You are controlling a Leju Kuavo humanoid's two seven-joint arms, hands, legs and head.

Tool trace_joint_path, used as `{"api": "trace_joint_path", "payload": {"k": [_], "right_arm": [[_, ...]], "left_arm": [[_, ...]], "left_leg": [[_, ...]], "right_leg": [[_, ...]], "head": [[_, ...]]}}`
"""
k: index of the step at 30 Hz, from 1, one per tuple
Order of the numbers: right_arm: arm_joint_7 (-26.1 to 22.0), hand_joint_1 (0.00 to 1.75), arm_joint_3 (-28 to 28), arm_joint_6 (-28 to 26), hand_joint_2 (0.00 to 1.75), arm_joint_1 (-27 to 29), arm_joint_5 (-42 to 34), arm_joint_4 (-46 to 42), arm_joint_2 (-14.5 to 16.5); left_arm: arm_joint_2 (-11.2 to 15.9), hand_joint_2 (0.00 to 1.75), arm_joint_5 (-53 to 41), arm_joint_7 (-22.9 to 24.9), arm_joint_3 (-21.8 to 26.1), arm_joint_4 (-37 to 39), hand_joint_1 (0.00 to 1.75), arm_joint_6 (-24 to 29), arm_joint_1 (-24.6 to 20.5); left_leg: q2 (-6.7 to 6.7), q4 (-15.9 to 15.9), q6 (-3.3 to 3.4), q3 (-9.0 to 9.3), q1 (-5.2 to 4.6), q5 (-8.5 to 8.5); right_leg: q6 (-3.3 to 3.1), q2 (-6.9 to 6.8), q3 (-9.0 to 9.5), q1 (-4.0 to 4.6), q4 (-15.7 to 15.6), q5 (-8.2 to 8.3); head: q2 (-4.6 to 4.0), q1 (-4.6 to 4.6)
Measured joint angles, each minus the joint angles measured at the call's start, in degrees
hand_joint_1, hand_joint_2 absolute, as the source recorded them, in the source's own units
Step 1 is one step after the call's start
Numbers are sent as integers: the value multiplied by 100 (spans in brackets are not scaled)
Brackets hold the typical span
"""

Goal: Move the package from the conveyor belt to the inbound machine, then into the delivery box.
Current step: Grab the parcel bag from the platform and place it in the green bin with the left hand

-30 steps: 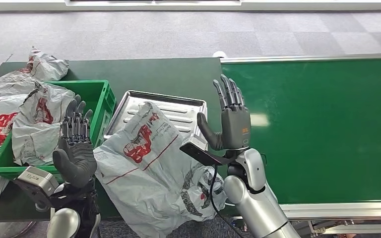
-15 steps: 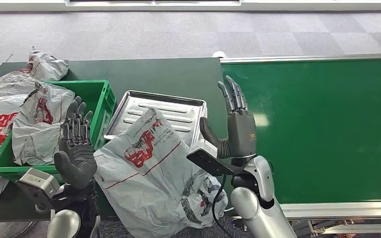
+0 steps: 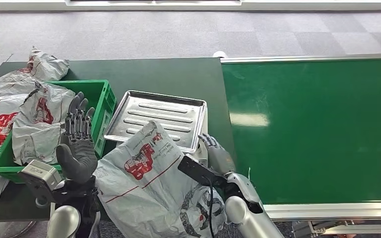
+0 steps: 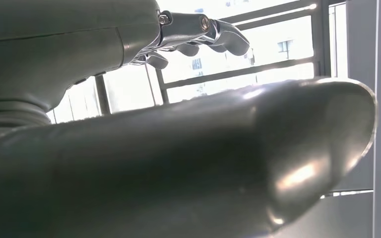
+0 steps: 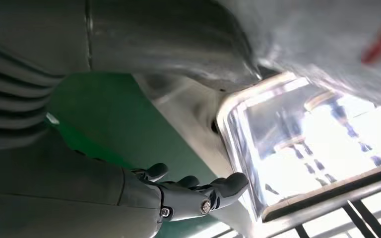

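Your package [image 3: 151, 183], a grey plastic mailer bag with red print, lies half on the near edge of the steel tray [image 3: 178, 106] of the inbound machine and half hanging off the front of the tabletop [image 3: 168, 74], between your two arms. Your left hand [image 3: 78, 148] is raised, fingers spread and upright, holding nothing, just beside the bag's left edge and in front of the green delivery box [image 3: 105, 101], which already carries other bags. Your right hand [image 3: 217, 154] sits low at the bag's right side, fingers loosely apart and empty, by the tray's corner. Judge the bag as light, soft and slippery: it will sag and fold instead of lifting flat, and the film can slide between smooth fingers. Take it where it is bunched and full, near the middle, gathering film from both sides, not by a loose corner.
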Motion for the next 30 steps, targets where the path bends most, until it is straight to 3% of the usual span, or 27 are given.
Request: {"api": "trace_joint_path", "payload": {"k": [10,14,19,30], "right_arm": [[-174,0,43,-290,175,-92,167,870,192],[-176,175,48,-336,175,-117,358,942,214],[-131,175,152,-750,175,-36,943,890,226],[-207,175,152,-1092,175,437,1438,229,210]], "left_arm": [[0,0,-32,6,0,-6,0,21,14],[0,0,-42,3,1,-7,0,51,22],[0,0,-52,-34,24,-41,0,110,138],[-35,0,-60,-128,74,-123,0,93,369]], "left_leg": [[14,-2,-9,35,0,-9],[15,-3,-10,51,2,-9],[14,-3,-12,57,4,-7],[13,-2,-12,49,3,-15]], "right_leg": [[-5,7,24,1,-1,-4],[-6,7,41,3,-1,-4],[-11,7,43,5,0,-1],[-16,6,37,5,0,-13]], "head": [[0,0],[0,0],[0,-1],[0,0]]}}
